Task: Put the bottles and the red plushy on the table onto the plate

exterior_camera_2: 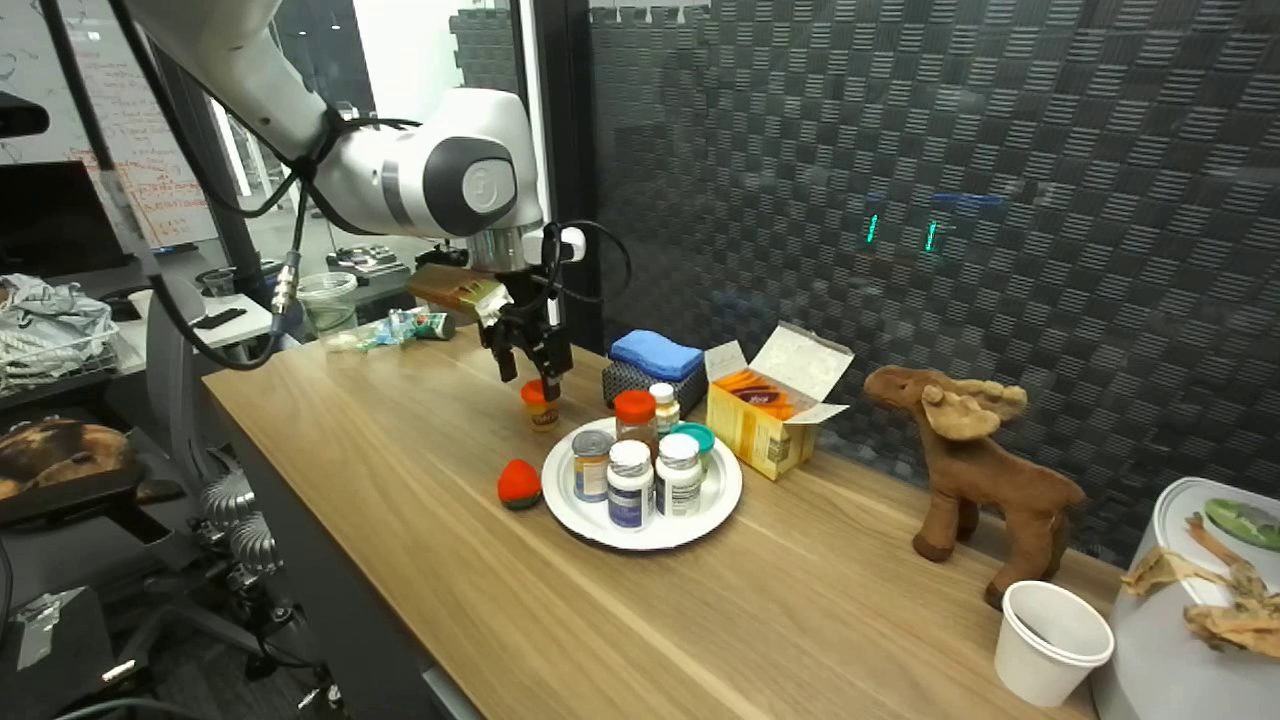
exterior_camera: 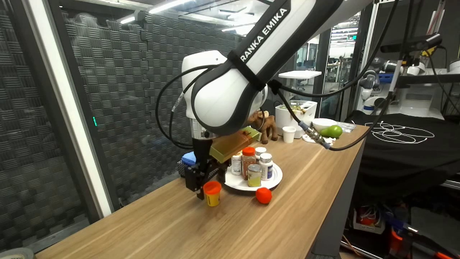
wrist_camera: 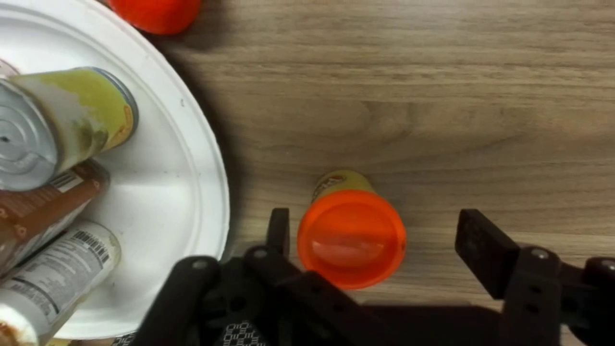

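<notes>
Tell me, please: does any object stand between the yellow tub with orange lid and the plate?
No loose object is visible between the yellow tub and the plate. In the wrist view, only one finger of the open gripper stands in that gap.

On the wooden table (exterior_camera_2: 620,620) we see a round white plate (exterior_camera_2: 722,495) of upright bottles (exterior_camera_2: 632,478), capped white, red and teal. Just beside the plate lies a rounded red plushy (exterior_camera_2: 519,484); near both, we have an orange-lidded yellow jar (wrist_camera: 351,238) standing upright.
</notes>
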